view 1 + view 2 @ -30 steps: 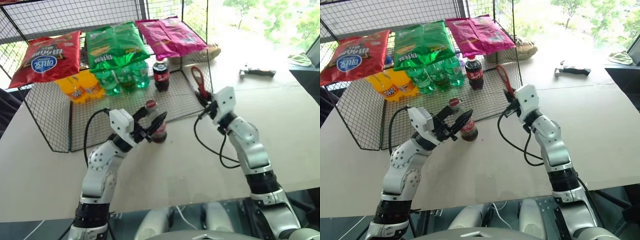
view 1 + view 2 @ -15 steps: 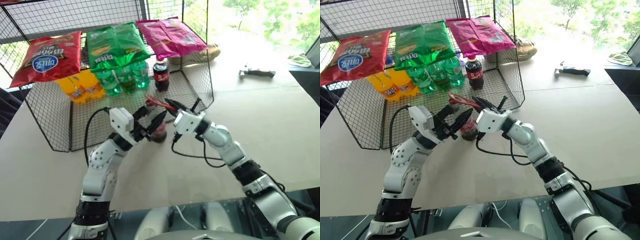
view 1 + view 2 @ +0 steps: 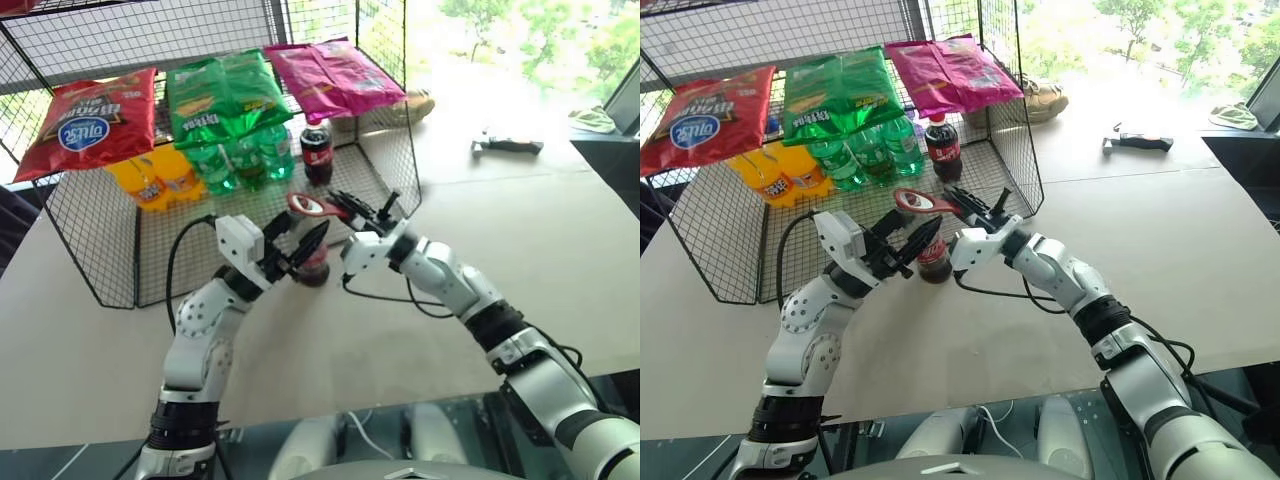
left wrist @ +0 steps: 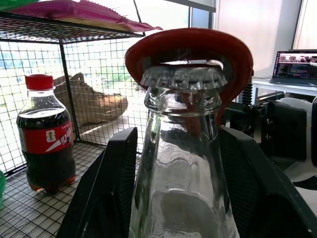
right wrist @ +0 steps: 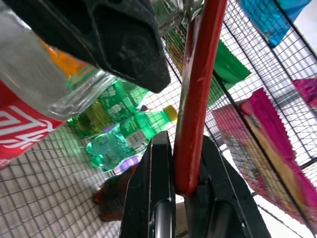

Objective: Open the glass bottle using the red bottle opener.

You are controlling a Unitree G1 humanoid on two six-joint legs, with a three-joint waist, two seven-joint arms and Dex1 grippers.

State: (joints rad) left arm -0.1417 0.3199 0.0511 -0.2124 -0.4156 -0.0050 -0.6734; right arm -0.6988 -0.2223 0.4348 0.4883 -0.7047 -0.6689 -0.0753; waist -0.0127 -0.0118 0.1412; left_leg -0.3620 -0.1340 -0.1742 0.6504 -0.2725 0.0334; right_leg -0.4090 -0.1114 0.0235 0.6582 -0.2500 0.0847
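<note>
Glass bottle (image 4: 185, 163) upright on table (image 3: 560, 230) before wire rack (image 3: 120, 250), held between left gripper (image 3: 303, 243) fingers. Red bottle opener (image 4: 190, 47) (loop head over crown cap) pinched in right gripper (image 5: 181, 163).

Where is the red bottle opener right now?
In the left eye view the red bottle opener sits centre, gripped by the right tool, its loop over the glass bottle cap.

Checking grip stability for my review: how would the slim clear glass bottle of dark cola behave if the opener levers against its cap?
The slim glass bottle looks rigid but breakable. Tall with a narrow neck, it probably tips easily; the left gripper flanks it. Smooth glass may slip.
</note>
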